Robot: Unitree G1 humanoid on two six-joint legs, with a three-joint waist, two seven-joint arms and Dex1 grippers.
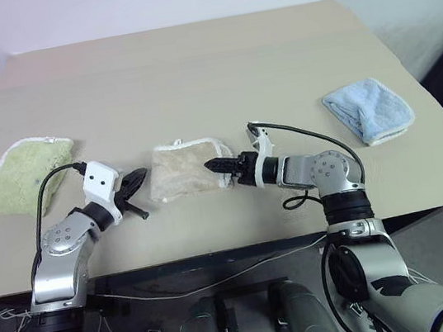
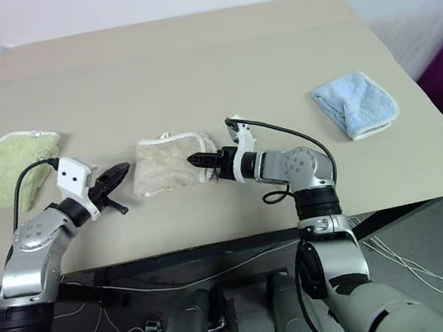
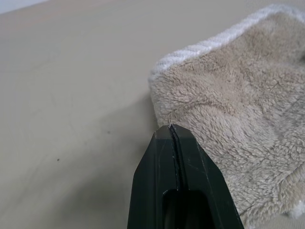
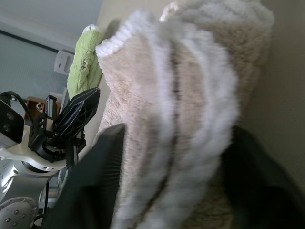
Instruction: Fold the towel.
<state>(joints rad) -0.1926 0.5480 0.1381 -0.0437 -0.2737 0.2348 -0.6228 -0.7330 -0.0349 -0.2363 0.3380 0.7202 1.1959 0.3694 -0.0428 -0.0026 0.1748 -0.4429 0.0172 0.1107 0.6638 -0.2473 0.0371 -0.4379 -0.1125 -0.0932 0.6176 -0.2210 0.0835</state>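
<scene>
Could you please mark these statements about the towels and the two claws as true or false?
1. The beige towel lies between the green towel and the blue towel. True.
2. The left claw is open wide. False: its fingers are pressed together, holding nothing.
3. The right claw has the beige towel's layered edge between its fingers. True.
4. The blue towel is stacked on the beige towel. False: it lies apart, near the table's right edge.
5. The beige towel is spread out flat. False: it lies folded.
</scene>
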